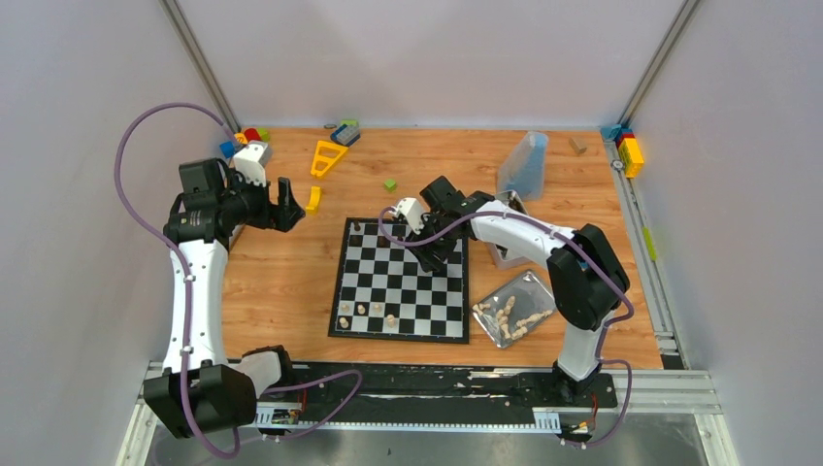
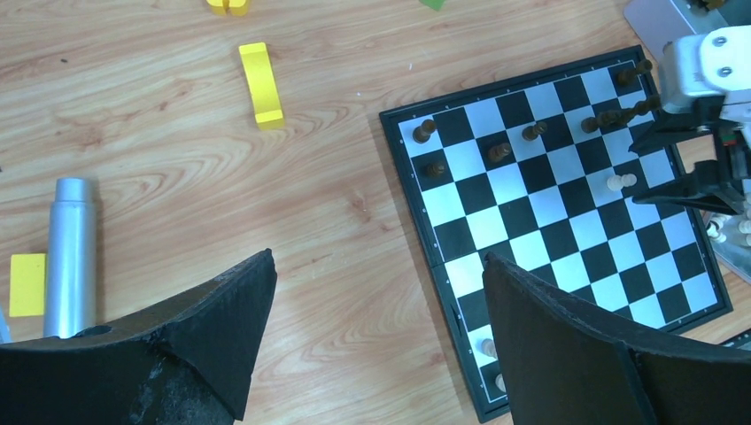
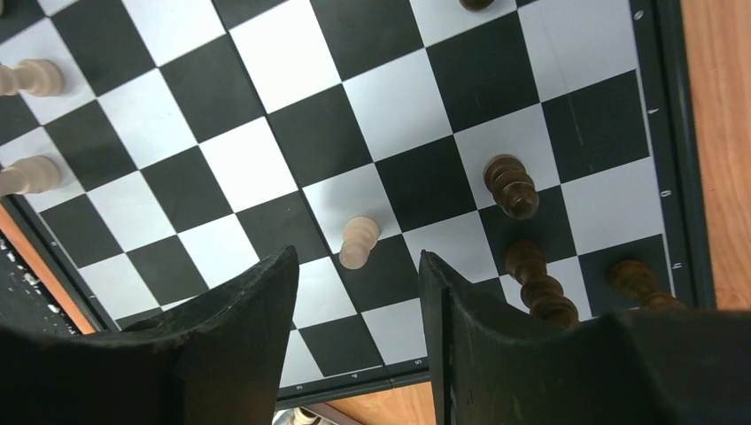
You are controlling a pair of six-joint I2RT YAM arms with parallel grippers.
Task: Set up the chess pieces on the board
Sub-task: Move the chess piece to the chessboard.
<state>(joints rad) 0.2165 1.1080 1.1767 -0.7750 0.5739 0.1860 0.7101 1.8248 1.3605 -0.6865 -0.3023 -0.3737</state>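
Chess pieces (image 1: 361, 309) dot the board (image 1: 398, 282); a cream pawn (image 3: 359, 242) sits at its far right between our right gripper's (image 3: 356, 266) parted jaws, untouched. We should centre, descend and close gently, sparing dark neighbours (image 3: 512, 186). Left gripper (image 2: 376, 258) gapes empty, left of the board

Clutter on the wooden table (image 1: 281, 282)
Yellow triangle frame (image 1: 327, 158), yellow block (image 1: 313, 199) and green cube (image 1: 389, 184) far left; clear blue tub (image 1: 524, 165) far right; metal tray (image 1: 529, 276) near right
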